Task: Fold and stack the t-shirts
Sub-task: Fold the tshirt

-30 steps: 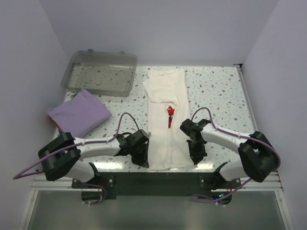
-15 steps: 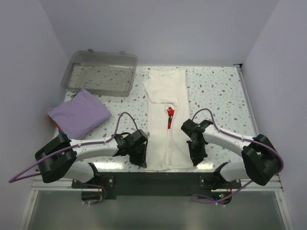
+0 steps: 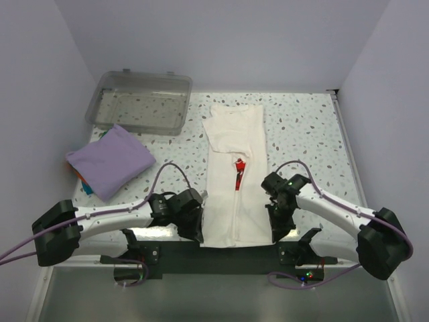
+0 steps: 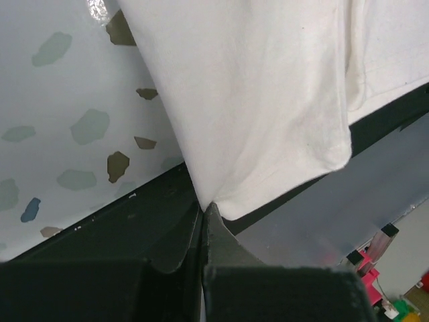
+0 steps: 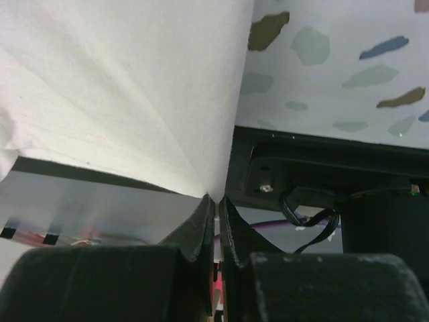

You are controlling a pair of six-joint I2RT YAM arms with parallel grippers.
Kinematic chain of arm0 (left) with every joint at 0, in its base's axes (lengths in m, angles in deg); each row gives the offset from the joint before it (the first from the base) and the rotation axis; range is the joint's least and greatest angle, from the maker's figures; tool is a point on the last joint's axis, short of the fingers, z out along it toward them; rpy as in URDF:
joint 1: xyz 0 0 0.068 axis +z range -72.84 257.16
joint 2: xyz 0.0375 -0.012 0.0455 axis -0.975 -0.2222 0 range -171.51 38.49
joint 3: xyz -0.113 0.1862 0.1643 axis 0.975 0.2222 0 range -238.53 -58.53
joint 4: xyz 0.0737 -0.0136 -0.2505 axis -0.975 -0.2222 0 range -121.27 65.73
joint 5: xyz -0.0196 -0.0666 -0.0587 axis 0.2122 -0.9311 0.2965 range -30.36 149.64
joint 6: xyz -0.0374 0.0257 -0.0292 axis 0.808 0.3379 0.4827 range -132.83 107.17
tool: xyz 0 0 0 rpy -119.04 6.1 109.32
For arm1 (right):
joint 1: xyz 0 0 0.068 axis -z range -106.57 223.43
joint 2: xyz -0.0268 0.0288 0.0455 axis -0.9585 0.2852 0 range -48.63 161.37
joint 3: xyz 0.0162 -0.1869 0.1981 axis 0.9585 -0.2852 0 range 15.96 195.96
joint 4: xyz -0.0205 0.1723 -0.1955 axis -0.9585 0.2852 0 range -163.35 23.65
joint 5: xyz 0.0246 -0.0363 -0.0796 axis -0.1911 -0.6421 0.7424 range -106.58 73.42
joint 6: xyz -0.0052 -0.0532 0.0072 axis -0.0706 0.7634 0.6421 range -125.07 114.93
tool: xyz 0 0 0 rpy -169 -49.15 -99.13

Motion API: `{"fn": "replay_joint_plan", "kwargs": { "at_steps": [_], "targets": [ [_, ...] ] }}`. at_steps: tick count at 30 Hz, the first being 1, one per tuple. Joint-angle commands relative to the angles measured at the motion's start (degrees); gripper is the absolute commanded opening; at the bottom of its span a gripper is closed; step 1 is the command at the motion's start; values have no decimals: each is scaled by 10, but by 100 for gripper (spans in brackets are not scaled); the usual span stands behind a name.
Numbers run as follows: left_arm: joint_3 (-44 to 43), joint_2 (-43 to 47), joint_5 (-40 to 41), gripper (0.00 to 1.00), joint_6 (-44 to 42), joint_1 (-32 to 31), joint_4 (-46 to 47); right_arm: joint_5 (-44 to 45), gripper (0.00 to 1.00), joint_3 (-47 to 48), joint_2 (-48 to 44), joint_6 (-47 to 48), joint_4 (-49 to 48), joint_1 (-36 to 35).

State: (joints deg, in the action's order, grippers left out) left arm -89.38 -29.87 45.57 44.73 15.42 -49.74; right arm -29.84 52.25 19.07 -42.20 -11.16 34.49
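Observation:
The cream-white t-shirt [image 3: 234, 178] lies as a long narrow strip down the middle of the table, sides folded in, a sliver of red logo [image 3: 239, 168] showing at the seam. Its hem hangs over the near edge. My left gripper [image 3: 196, 235] is shut on the hem's left corner, seen in the left wrist view [image 4: 203, 205]. My right gripper [image 3: 278, 233] is shut on the hem's right corner, seen in the right wrist view [image 5: 216, 198]. The lavender-purple t-shirt [image 3: 110, 159] lies folded at the left.
A clear plastic bin [image 3: 139, 102] stands at the back left. The speckled table [image 3: 301, 134] ends at a black front rail [image 3: 234, 251] just under both grippers. White walls close in the left, right and back.
Both grippers have drawn back toward the near edge, pulling the cream-white shirt with them. Its hem now hangs past the table's edge and its collar end has slid nearer.

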Motion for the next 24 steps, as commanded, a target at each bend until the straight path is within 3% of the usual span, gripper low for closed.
{"fn": "replay_joint_plan", "kwargs": {
  "at_steps": [1,9,15,24],
  "targets": [
    [-42,39,25,0,24,-8,-56,-11,0,47,-29,-8,79,1],
    [-150,41,137,0,-5,11,-120,78,0,186,-28,-58,125,0],
    [-175,18,120,0,-60,85,-77,131,0,233,20,-66,93,0],
    [-207,-63,110,0,-124,143,-6,225,0,308,121,-71,25,10]
  ]
}}
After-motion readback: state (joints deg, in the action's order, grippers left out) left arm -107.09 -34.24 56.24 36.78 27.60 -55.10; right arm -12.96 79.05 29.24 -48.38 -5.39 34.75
